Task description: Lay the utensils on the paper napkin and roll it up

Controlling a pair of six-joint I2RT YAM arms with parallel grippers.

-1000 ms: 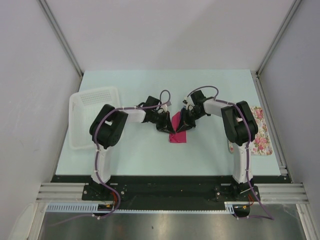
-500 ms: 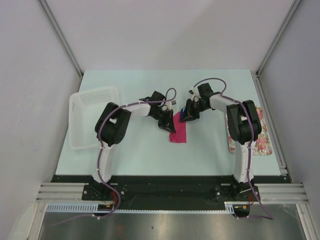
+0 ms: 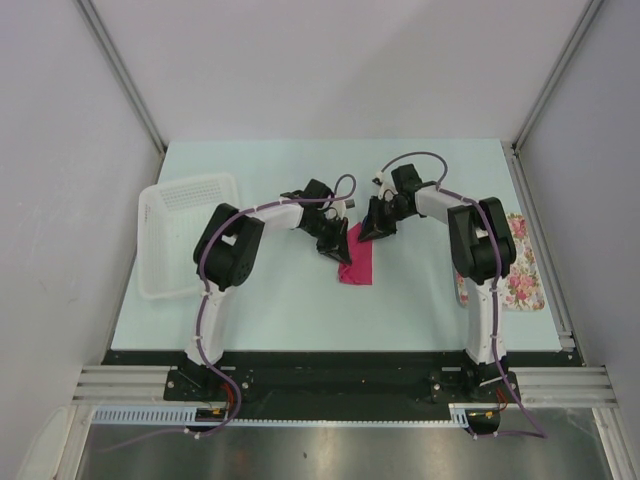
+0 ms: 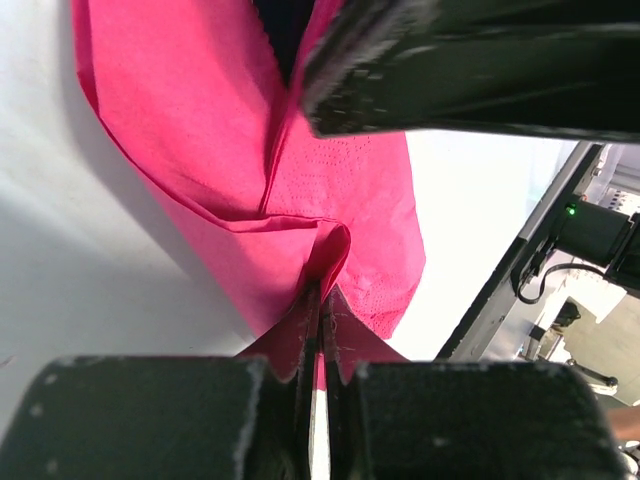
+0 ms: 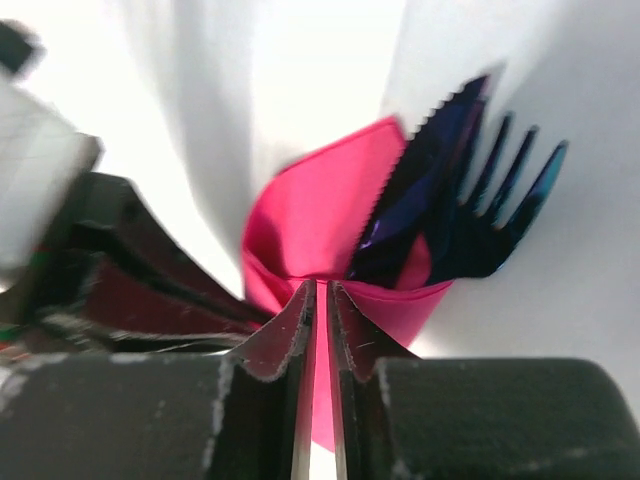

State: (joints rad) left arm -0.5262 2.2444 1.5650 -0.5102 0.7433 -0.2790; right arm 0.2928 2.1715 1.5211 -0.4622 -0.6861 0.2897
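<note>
A pale mint table (image 3: pixel 280 315) was seen enclosed by plain grey-white panels: a back wall (image 3: pixel 330 60), a left wall (image 3: pixel 50 200) and a right wall (image 3: pixel 605 210). Slanted aluminium posts (image 3: pixel 120 70) were set where the panels met. The table's near edge was bordered by a black strip (image 3: pixel 340 358) and a ribbed aluminium rail (image 3: pixel 120 383), below which a brushed metal sheet (image 3: pixel 330 455) was laid. The space was lit evenly, and only soft shadows were cast on the tabletop.
</note>
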